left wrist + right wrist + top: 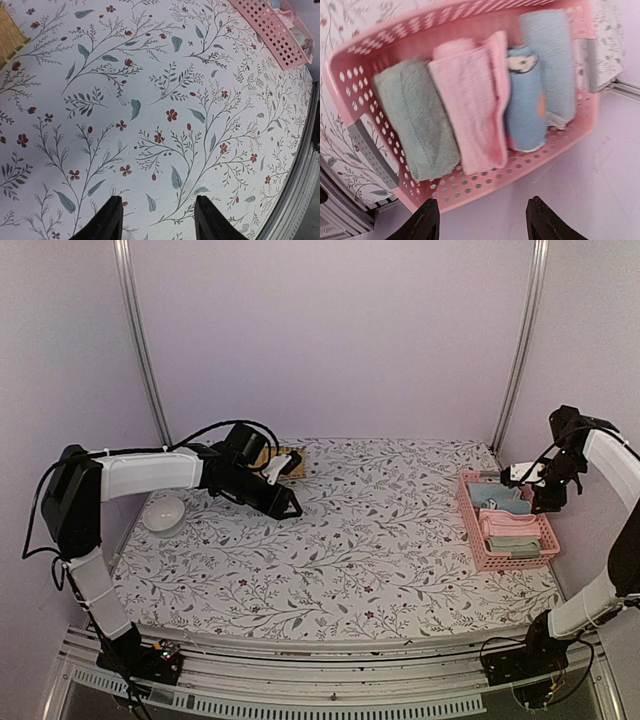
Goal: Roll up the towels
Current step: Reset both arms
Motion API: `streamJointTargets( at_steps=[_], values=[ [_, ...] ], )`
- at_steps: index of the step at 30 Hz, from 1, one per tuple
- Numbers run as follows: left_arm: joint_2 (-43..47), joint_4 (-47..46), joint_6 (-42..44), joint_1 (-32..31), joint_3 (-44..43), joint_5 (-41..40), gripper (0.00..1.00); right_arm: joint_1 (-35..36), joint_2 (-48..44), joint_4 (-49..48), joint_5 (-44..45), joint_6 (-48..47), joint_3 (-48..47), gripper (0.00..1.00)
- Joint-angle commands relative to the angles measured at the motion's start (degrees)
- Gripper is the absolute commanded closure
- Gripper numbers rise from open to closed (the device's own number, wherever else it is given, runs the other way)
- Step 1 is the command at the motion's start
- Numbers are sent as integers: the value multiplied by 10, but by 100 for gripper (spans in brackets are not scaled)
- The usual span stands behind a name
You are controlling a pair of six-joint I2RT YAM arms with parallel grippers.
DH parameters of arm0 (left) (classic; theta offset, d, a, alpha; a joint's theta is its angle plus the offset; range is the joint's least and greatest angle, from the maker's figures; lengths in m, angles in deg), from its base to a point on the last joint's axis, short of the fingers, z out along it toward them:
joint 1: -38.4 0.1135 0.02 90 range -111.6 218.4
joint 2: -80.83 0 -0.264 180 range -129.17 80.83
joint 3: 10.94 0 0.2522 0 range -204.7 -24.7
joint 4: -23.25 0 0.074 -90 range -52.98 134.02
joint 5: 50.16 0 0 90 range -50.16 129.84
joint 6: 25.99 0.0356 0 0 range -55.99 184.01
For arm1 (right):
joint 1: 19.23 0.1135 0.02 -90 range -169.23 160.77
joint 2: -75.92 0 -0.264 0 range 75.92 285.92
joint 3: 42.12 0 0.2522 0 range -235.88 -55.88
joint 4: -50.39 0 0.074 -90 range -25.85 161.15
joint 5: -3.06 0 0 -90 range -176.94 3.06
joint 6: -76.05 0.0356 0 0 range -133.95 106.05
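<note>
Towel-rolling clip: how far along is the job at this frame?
Done, apparently: green towel, pink towel, blue towel and second blue towel lie rolled side by side in the pink basket. In hand: nothing; right gripper hovers open above it, left gripper open over the table. Left: no loose towel visible.

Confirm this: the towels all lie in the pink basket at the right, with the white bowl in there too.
Not quite. The towels lie in the pink basket at the right, but the white bowl stands on the table at the far left; the top view shows it.
</note>
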Motion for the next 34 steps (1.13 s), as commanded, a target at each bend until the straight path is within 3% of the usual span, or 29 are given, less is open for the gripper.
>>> streamJointTargets(
  at_steps=[1,5,7,10,11,12,13,17,23,34],
  values=[
    [15,9,22,7,5,-61,48,20,12,19,-135,138,-126,36],
    [20,9,23,23,4,-90,46,35,21,-40,-243,268,-195,25],
    [29,2,15,35,6,-99,44,36,12,-114,-279,341,-195,4],
    [53,-8,9,54,8,-138,37,36,6,-197,-340,461,-184,1],
    [62,-10,6,60,9,-152,32,36,6,-219,-364,495,-176,1],
    [73,-13,3,68,9,-161,10,38,5,-249,-394,516,-163,1],
    [82,-15,0,77,10,-168,2,44,4,-285,-402,551,-145,1],
    [128,-28,-12,109,13,-218,2,69,9,-437,-362,726,-75,1],
    [185,-47,1,134,25,-291,2,74,41,-494,-405,827,-81,1],
    [256,-79,4,143,66,-310,1,74,58,-517,-434,824,-102,1]
  ],
)
